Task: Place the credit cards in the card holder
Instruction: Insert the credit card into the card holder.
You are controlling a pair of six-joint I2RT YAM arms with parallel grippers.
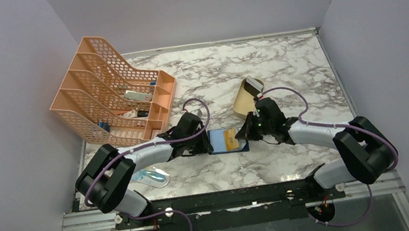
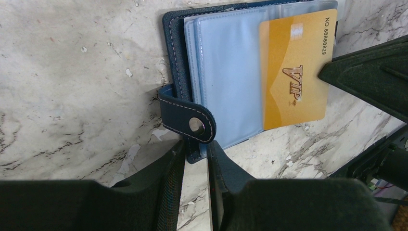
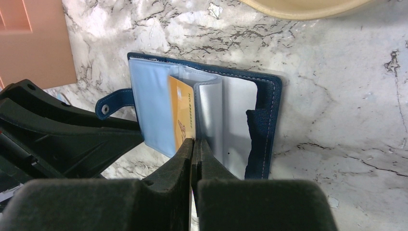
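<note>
Pinching yellow-gold plastic card [image 3: 181, 115] in my right gripper [image 3: 194, 147], between clear sleeves [image 3: 149, 106] of open navy-blue folding card holder [image 3: 270, 96]; my left gripper [image 2: 196, 150] clamps holder's strap edge.

The yellow-gold credit card [image 2: 293, 72] in the navy card holder [image 2: 173, 57] bears slanted, raised brown "VIP" lettering across its middle and, along one long edge near a corner, the small dark serial "NO.8888829", only partly readable from the right wrist.
</note>
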